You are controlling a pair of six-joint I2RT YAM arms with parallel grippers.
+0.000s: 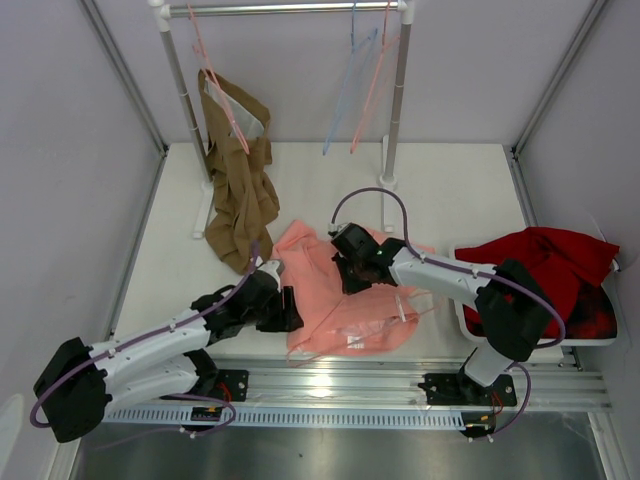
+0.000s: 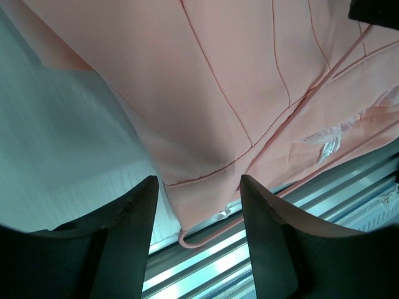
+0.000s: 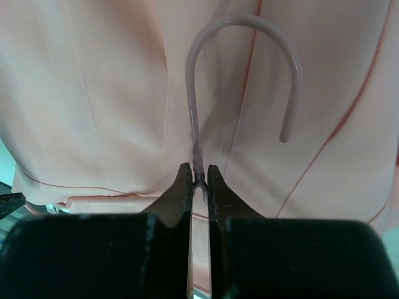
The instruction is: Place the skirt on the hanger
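Right gripper (image 3: 198, 171) on hanger (image 3: 243, 20); label (image 2: 329, 146) illegible

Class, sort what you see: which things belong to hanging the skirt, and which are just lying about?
In the job: skirt, pink hanger, right gripper shut on its neck, left gripper open.
Lying about: brown garment, dark red cloth, pale blue hanger.

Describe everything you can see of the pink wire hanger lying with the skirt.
The hanger is thin, pale pink wire with a smooth, coated look. Its hook curves in an open arch to a blunt tip, and below it is a twisted neck. The hook sticks up above the salmon skirt. The right gripper is shut on the twisted neck. In the left wrist view one rounded corner pokes out past the skirt's hem. The rest of the triangle is hard to trace against the fabric.
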